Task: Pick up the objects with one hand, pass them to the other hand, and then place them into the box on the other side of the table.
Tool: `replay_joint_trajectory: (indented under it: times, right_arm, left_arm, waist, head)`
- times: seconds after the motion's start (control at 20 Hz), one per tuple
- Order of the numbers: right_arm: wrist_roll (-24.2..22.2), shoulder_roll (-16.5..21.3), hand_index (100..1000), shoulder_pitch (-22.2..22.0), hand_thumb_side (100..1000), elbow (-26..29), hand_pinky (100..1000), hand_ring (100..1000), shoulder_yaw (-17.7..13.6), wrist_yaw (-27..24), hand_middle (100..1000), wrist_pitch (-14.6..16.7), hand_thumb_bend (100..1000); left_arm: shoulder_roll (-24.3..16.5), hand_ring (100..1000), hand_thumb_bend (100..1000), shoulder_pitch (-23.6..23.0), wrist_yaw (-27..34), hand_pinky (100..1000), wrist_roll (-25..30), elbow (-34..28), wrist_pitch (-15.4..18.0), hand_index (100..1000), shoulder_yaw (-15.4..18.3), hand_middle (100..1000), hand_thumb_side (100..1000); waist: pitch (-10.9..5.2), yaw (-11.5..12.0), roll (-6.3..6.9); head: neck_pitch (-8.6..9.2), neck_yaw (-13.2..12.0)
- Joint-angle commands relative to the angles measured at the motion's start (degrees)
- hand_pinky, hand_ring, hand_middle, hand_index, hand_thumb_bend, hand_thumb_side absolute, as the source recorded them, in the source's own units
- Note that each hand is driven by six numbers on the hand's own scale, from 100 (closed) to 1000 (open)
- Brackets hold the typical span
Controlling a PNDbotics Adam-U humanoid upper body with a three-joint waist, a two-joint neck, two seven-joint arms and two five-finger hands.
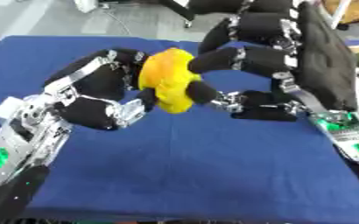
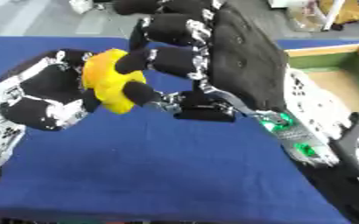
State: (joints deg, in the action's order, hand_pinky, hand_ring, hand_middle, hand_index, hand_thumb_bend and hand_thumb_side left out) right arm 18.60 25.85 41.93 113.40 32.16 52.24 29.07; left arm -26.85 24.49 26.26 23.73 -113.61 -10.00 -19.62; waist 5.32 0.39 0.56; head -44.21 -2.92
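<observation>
A lumpy yellow object (image 1: 167,81) hangs above the blue table, caught between both hands. My left hand (image 1: 98,94) comes in from the lower left, its fingers curled round the object's left side. My right hand (image 1: 290,61) reaches from the upper right, its fingers and thumb curled round the object's right side, with the broad black back of the hand facing the camera. The wooden box (image 2: 332,72) stands at the right edge of the table, open and showing a bare bottom; my right hand hides part of it.
The blue table cloth (image 1: 190,170) spreads below the hands to the near edge. Grey floor and some dark stands lie beyond the far edge. A yellow shape (image 2: 355,11) shows in the top right corner.
</observation>
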Motion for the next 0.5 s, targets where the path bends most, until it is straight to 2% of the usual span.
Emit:
replay_joint_trajectory:
  times: [0.05, 0.15, 0.45, 0.5]
  right_arm:
    - [0.07, 0.42, 715, 0.63, 100, 1.19, 947, 842, -0.21, 0.99, 597, 0.82, 331]
    - [-0.81, 0.78, 810, 0.48, 100, 1.19, 958, 857, -0.05, 1.49, 660, 2.15, 360]
    - [-2.87, 2.07, 854, 0.55, 100, 1.19, 897, 826, -0.1, 0.88, 680, 4.49, 398]
    - [-3.35, 2.28, 867, 0.53, 100, 1.19, 847, 748, -0.06, 0.72, 660, 4.74, 410]
  left_arm:
    - [-0.93, 643, 100, 0.84, 0.18, 708, -0.15, -0.98, -0.01, 575, 0.21, 501, 100]
    - [-1.38, 644, 100, 0.77, 0.15, 709, -0.34, -0.98, -0.11, 577, 0.44, 503, 100]
    - [-4.79, 646, 100, 0.99, -0.37, 707, -0.78, -0.98, -0.44, 585, 0.32, 509, 100]
    - [-5.41, 648, 100, 1.01, -0.47, 708, -0.79, -0.98, -0.41, 587, 0.26, 511, 100]
  waist:
    - [-1.2, 0.01, -0.67]
    - [-1.22, -0.05, -0.69]
    - [-1.19, -0.36, -0.62]
    - [-1.17, -0.41, -0.6]
  head:
    - [0.09, -0.05]
    - [0.09, -0.09]
    - [0.09, -0.31]
    - [0.09, -0.32]
